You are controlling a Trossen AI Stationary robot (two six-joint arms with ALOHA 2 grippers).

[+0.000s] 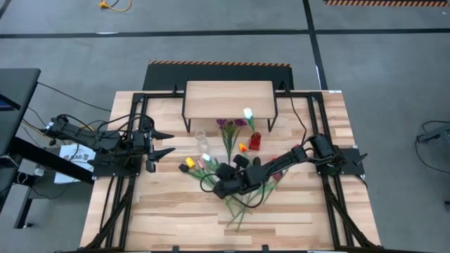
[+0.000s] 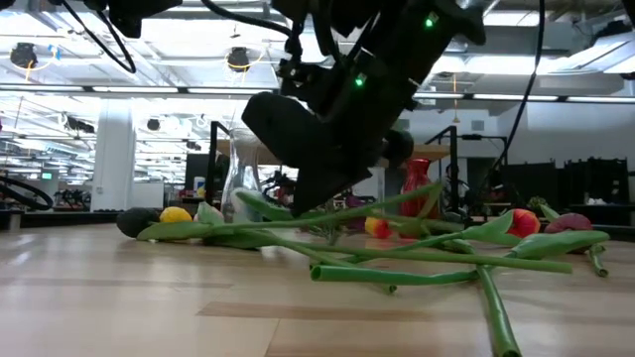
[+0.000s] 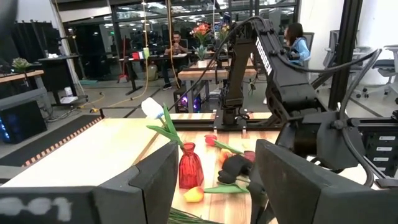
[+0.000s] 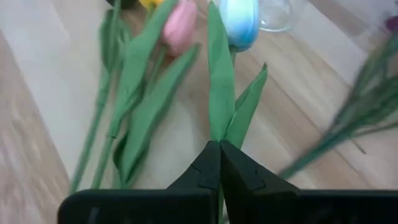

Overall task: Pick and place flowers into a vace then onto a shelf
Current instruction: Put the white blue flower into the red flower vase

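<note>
Several tulips [image 1: 232,184] lie loose mid-table, among them yellow [image 1: 188,163] and pink [image 4: 180,28] heads. My right gripper [image 4: 219,152] reaches into the pile from the table's right and is shut on the white tulip [image 4: 239,18]. A clear glass vase [image 1: 202,135] stands upright just beyond the pile. A red vase [image 3: 189,168] holds a white tulip [image 3: 152,107], and a purple sprig [image 1: 228,125] lies beside it. The shelf [image 1: 228,98] stands at the far edge. My left gripper [image 1: 165,143] waits open at the table's left. My right gripper pinches the white tulip's stem [image 4: 222,138] between its two fingertips, just where two long leaves spring from it. The fingers slant down from the table's right side. The tulip's head points away from the gripper toward the glass vase; whether it is clear of the table I cannot tell.
Green stems and leaves [image 2: 417,260] cross each other on the near half of the table. Black frame rails [image 1: 116,190] run along both side edges. People sit at desks in the room beyond the table [image 3: 297,38].
</note>
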